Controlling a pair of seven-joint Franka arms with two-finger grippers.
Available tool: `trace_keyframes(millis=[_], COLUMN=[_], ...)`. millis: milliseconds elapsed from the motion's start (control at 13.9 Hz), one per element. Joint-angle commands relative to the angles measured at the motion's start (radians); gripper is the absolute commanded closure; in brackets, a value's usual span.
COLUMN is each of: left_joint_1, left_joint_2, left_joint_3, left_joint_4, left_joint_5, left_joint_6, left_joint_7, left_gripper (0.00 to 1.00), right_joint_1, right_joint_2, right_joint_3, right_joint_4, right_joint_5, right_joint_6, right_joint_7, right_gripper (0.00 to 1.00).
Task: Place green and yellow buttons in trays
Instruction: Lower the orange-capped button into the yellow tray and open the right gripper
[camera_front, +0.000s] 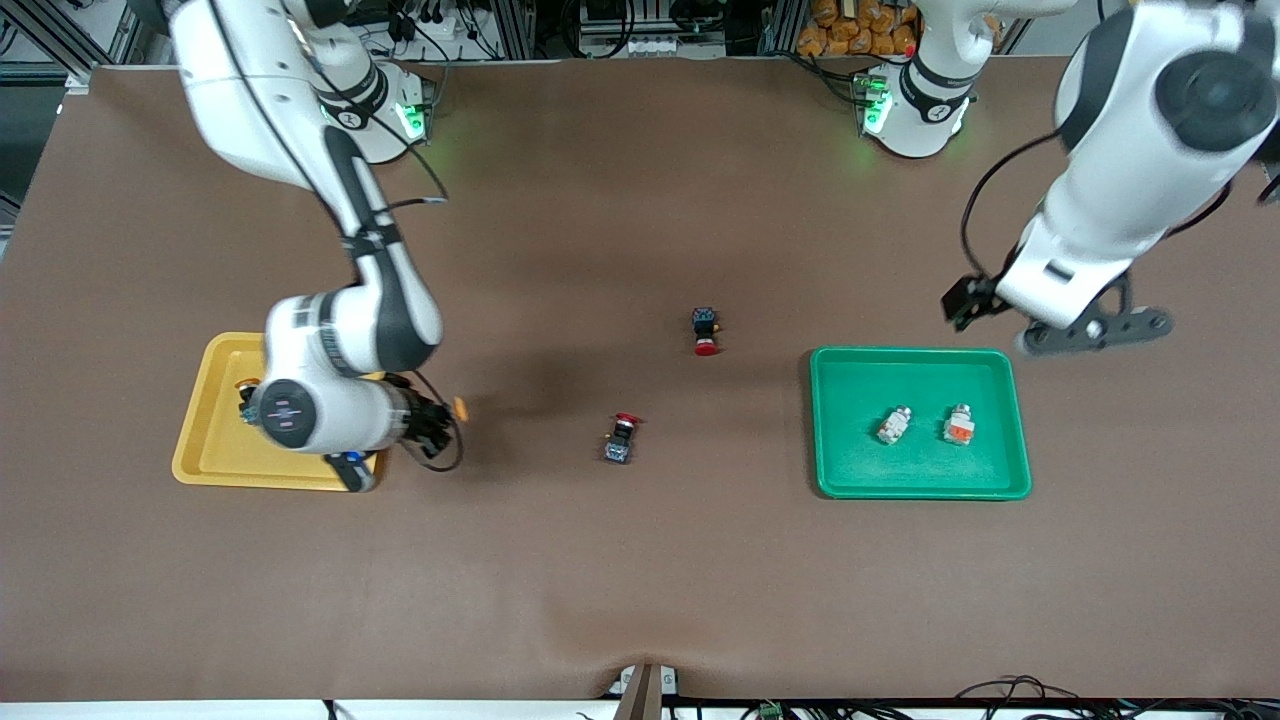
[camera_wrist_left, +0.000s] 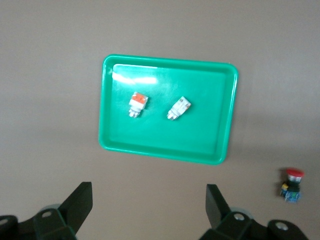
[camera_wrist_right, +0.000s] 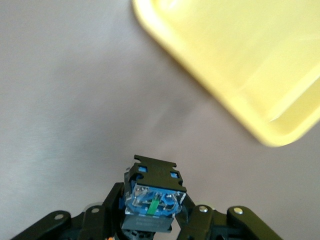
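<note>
My right gripper (camera_front: 445, 412) is shut on a yellow button (camera_front: 459, 407) with an orange-yellow cap, over the table just beside the yellow tray (camera_front: 215, 450). In the right wrist view the button's blue base (camera_wrist_right: 154, 197) sits between the fingers, with the yellow tray (camera_wrist_right: 240, 65) off to one side. Another button (camera_front: 243, 390) peeks out in that tray, mostly hidden by the arm. The green tray (camera_front: 850, 390) holds two whitish buttons (camera_front: 893, 425) (camera_front: 958, 424). My left gripper (camera_front: 1090, 330) hangs open and empty over the table beside the green tray (camera_wrist_left: 215, 140).
Two red-capped black switches lie on the brown table between the trays, one (camera_front: 706, 332) farther from the front camera and one (camera_front: 621, 438) nearer. The farther red switch also shows in the left wrist view.
</note>
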Motion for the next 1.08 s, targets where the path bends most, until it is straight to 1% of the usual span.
trace_keyframes(millis=[0,144,216,360,432,504,576,648,720,864,1008], left_joint_1=[0.065,0.109,0.11,0.103,0.102,0.1,0.097,0.084,0.079,0.085,0.091], left_joint_2=[-0.058,-0.052,-0.062,-0.07,-0.07,-0.069,-0.07,-0.07,-0.07,-0.064,-0.065], left_joint_3=[0.02,0.02,0.018,0.015,0.018,0.018,0.016,0.018,0.018,0.023,0.023], left_joint_4=[-0.024,0.028,0.039,0.086,0.119,0.148,0.163,0.171,0.177,0.188,0.191], left_joint_5=[-0.025,-0.027,-0.027,-0.027,-0.034,-0.047,-0.048,-0.048,-0.051,-0.103,-0.101], left_joint_6=[-0.055,-0.1,-0.112,-0.184,-0.201,-0.212,-0.241,-0.277,-0.294,-0.299,-0.299], left_joint_7=[0.208,0.334,0.348,0.356,0.363,0.367,0.371,0.402,0.426,0.422,0.419], left_gripper=[0.0,0.0,0.0,0.0,0.0,0.0,0.0,0.0,0.0,0.0,0.0], right_joint_1=[-0.065,-0.092,-0.114,-0.172,-0.201,-0.212,-0.212,-0.212,-0.214,-0.212,-0.212], right_joint_2=[-0.06,-0.062,-0.062,-0.062,-0.059,-0.051,-0.048,-0.043,-0.039,-0.039,-0.046], right_joint_3=[-0.01,-0.039,-0.046,-0.046,-0.046,-0.046,-0.046,-0.046,-0.046,-0.044,-0.044], right_joint_4=[-0.099,-0.148,-0.168,-0.202,-0.202,-0.202,-0.202,-0.202,-0.202,-0.202,-0.199], right_joint_5=[-0.051,-0.065,-0.065,-0.064,-0.062,-0.061,-0.061,-0.061,-0.061,-0.061,-0.058], right_joint_6=[-0.013,0.01,0.031,0.072,0.076,0.083,0.097,0.105,0.106,0.103,0.093], right_joint_7=[-0.19,-0.322,-0.38,-0.52,-0.575,-0.603,-0.606,-0.608,-0.609,-0.609,-0.609], right_gripper=[1.0,1.0,1.0,1.0,1.0,0.98,0.66,0.15,0.0,0.0,0.0])
